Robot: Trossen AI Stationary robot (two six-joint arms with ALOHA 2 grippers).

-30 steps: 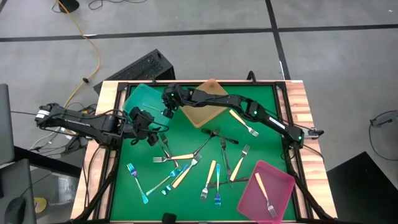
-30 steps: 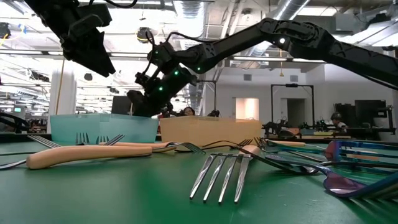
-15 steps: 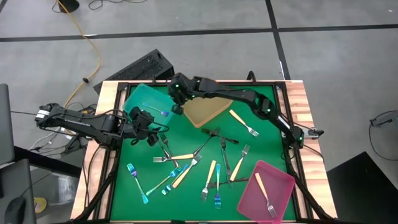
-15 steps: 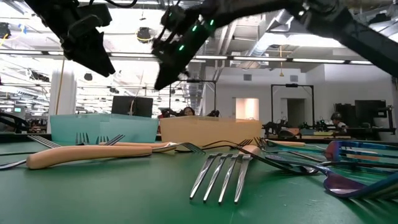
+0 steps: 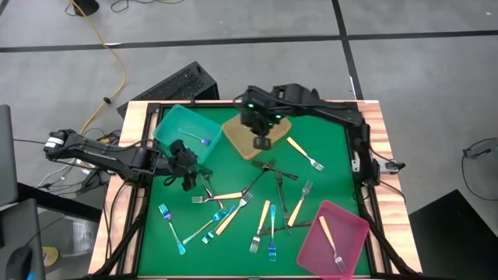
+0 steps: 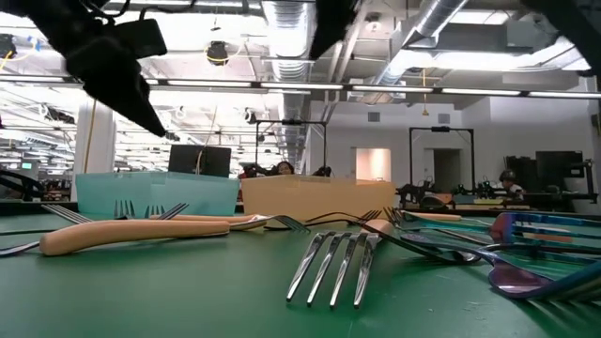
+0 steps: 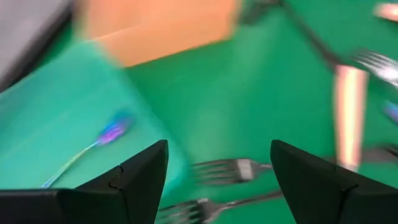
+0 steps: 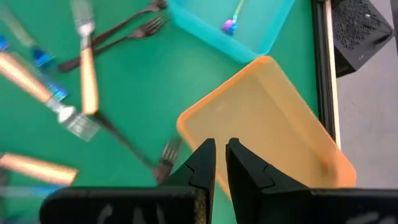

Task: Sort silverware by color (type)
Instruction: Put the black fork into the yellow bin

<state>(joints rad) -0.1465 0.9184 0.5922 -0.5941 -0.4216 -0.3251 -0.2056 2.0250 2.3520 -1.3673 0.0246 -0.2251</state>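
The right gripper (image 5: 262, 142) hangs over the amber tray (image 5: 243, 140), its fingers almost closed with nothing between them. The left gripper (image 5: 189, 177) is wide open and empty, just beside the teal tray (image 5: 173, 123). One blue fork (image 5: 194, 138) lies in the teal tray. One cream fork lies in the pink tray (image 5: 354, 231). The other forks (image 5: 257, 204) lie mixed on the green mat (image 5: 327, 140).

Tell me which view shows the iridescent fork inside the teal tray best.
The high view: the iridescent fork lies whole on the teal tray floor. The right wrist view catches it partly, at the frame edge; the left wrist view blurs it; the low view hides it behind the tray wall.
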